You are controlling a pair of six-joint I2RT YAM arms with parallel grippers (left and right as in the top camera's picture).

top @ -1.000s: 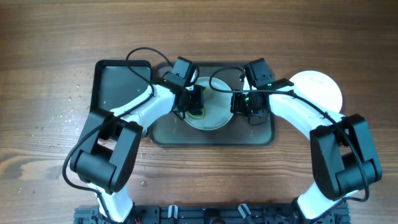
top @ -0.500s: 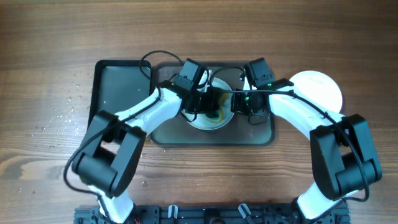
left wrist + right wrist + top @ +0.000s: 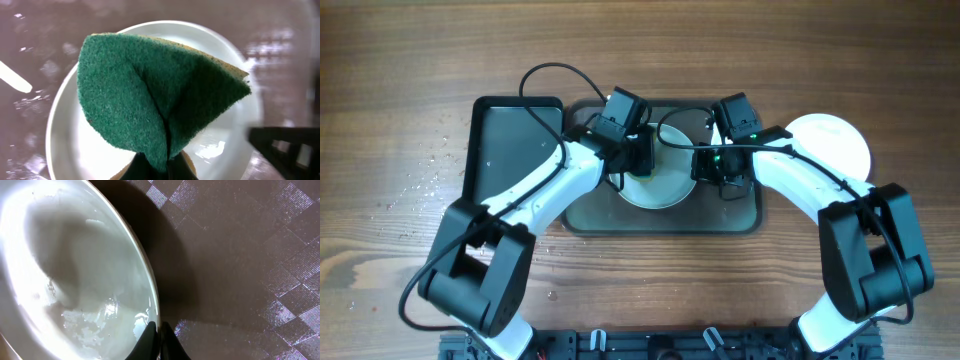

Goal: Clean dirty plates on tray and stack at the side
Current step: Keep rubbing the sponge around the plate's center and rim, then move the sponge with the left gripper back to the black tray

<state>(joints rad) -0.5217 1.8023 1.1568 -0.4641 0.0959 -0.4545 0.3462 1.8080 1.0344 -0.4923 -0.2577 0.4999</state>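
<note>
As the right end effector (image 3: 159, 330) grips the plate (image 3: 665, 190), the left end effector's (image 3: 161, 167) clamped sponge (image 3: 150, 95) has moved upward.

The left arm (image 3: 532, 192) and right arm (image 3: 802, 186) match: smooth white tapered links between chunky black joint housings, bulkiest at the elbows. A thin black cable (image 3: 550, 68) loops off the left wrist, and a second cable (image 3: 665, 120) off the right. A green light (image 3: 718, 157) glows on the right wrist. The fingertips (image 3: 149, 339) are slim and black.
</note>
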